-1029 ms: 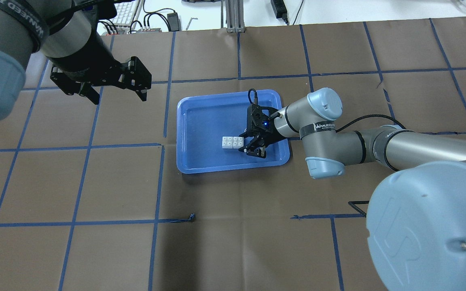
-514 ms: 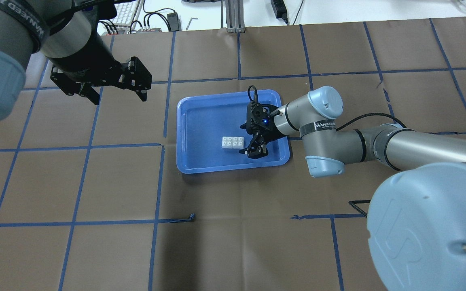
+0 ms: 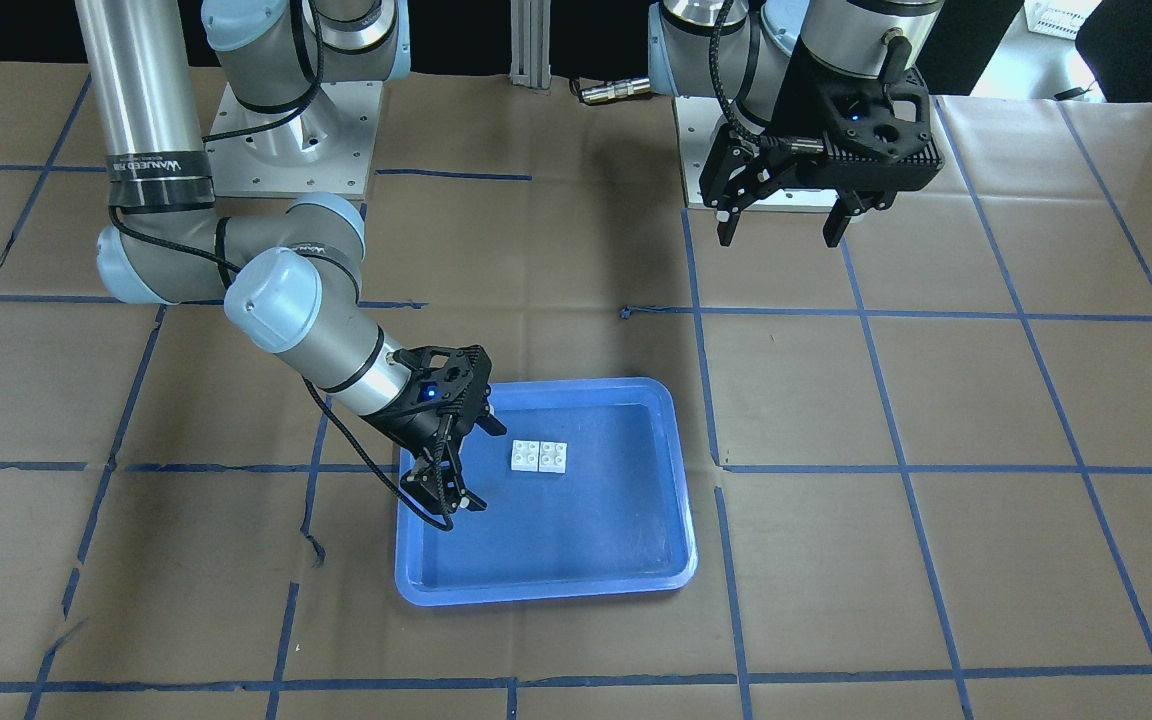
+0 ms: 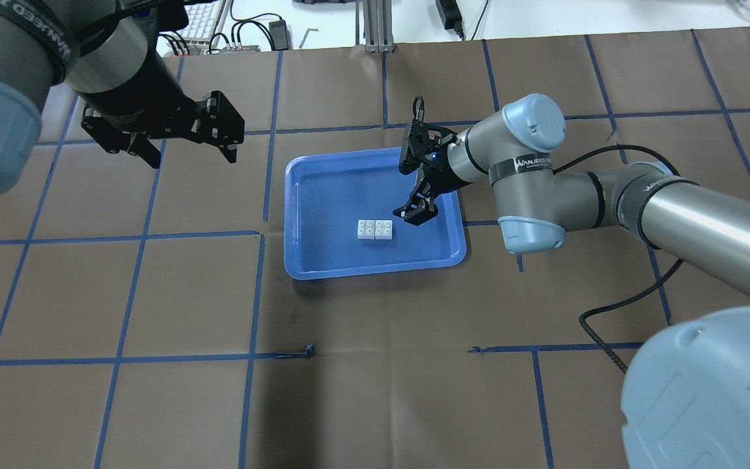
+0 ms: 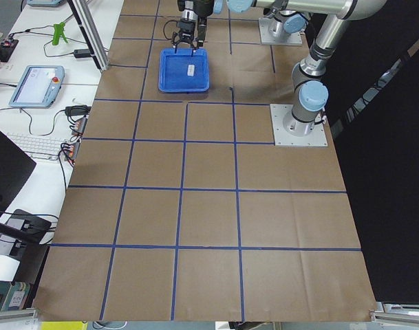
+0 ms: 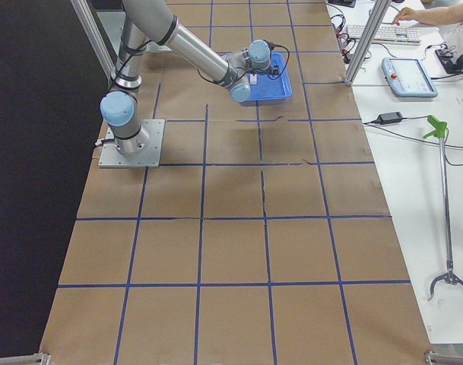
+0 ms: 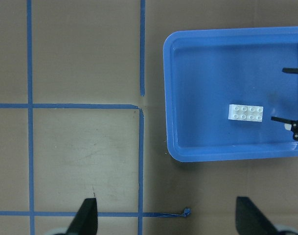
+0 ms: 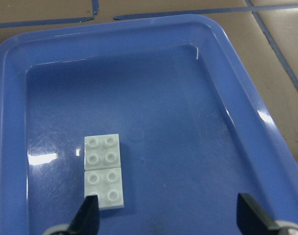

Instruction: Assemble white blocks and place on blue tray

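The two white blocks [image 4: 375,229] lie joined side by side, studs up, in the blue tray [image 4: 329,195]. They also show in the front view [image 3: 539,457], the left wrist view [image 7: 245,112] and the right wrist view [image 8: 104,171]. My right gripper [image 4: 414,192] is open and empty, raised over the tray's right part, apart from the blocks; it also shows in the front view [image 3: 476,467]. My left gripper [image 4: 189,155] is open and empty, high over the table left of the tray [image 3: 586,540].
Blue tape lines cross the brown table cover. A keyboard and cables [image 4: 206,19] lie past the far edge beside a metal post [image 4: 375,26]. The arm bases [image 3: 296,140] stand on the robot's side. A teach pendant [image 6: 410,76] lies on the side bench.
My right gripper has drawn back from the blocks, rising and moving toward the tray's far right side. The blocks stay in the tray. My left arm has not moved.
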You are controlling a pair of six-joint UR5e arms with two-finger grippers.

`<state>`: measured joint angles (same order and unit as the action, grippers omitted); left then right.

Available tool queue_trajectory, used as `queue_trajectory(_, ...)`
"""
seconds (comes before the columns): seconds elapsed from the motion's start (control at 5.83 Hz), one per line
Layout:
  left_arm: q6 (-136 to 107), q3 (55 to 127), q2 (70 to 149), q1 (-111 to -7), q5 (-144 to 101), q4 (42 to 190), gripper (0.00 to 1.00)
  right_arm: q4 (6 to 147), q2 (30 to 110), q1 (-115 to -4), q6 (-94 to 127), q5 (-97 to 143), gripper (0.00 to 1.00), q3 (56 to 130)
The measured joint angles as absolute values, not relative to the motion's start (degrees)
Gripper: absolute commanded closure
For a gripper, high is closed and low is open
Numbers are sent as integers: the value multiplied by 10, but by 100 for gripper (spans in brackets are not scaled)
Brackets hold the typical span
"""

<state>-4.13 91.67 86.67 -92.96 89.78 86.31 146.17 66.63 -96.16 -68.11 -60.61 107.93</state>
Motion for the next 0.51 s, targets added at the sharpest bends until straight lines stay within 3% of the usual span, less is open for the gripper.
queue_trajectory(0.51,-41,917,867,-930,897,863,1,1219,752,-953,-524,-755,0,983)
